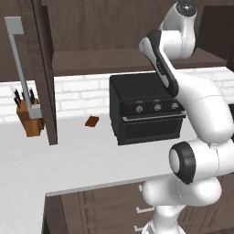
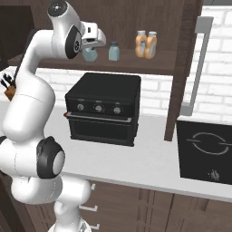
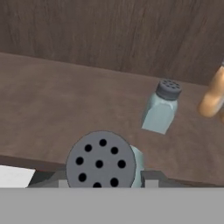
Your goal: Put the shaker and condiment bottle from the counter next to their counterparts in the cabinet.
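Observation:
My gripper point(image 2: 90, 48) is up at the cabinet's shelf point(image 2: 136, 64), shut on a pale blue-grey shaker point(image 2: 89, 55). In the hand view that shaker's holed grey cap point(image 3: 100, 162) sits between the fingertips of the gripper point(image 3: 105, 181), at the shelf's point(image 3: 65, 96) front edge. A matching shaker point(image 2: 113, 51) point(image 3: 161, 108) stands upright on the shelf just to the right. Farther right, two amber-orange condiment bottles point(image 2: 141, 44) point(image 2: 151, 45) stand side by side; one of them point(image 3: 213, 94) shows at the hand view's right edge.
A black oven point(image 2: 104, 108) point(image 1: 146, 107) stands on the white counter point(image 2: 149, 163) below the shelf. The open cabinet door point(image 2: 181, 68) point(image 1: 43, 68) carries a long grey handle point(image 2: 199, 63). There is a knife block point(image 1: 29, 116), a small brown item point(image 1: 92, 121) and a cooktop point(image 2: 206, 152).

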Motion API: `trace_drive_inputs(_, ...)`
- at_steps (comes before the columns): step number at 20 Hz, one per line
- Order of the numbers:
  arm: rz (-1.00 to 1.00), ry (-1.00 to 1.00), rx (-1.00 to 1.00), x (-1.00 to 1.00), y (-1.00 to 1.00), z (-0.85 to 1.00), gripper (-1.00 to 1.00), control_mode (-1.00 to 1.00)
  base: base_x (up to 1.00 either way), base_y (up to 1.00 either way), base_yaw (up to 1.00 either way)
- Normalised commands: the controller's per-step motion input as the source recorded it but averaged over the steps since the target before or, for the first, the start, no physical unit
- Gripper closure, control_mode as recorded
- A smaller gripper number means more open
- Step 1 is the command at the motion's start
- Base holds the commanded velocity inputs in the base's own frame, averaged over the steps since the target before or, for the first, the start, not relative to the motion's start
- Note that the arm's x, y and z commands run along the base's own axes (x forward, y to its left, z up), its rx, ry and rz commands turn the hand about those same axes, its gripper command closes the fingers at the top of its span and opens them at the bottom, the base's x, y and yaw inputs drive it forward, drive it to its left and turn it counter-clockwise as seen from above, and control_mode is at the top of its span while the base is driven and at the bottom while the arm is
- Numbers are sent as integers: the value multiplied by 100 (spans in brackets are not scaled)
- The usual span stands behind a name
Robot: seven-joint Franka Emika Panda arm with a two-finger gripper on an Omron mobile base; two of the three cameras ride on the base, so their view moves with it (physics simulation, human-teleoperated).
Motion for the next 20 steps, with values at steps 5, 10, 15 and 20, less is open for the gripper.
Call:
trace_drive_inputs(5, 0, 0, 0, 39, 0, 0, 100, -100, 0, 0, 0)
trace_drive_inputs(10, 0, 0, 0, 34, 0, 0, 100, -100, 0, 0, 0)
trace_drive_inputs(15, 0, 0, 0, 28, 0, -1, 100, -100, 0, 0, 0)
trace_drive_inputs(20, 0, 0, 0, 26, 0, -1, 100, -100, 0, 0, 0)
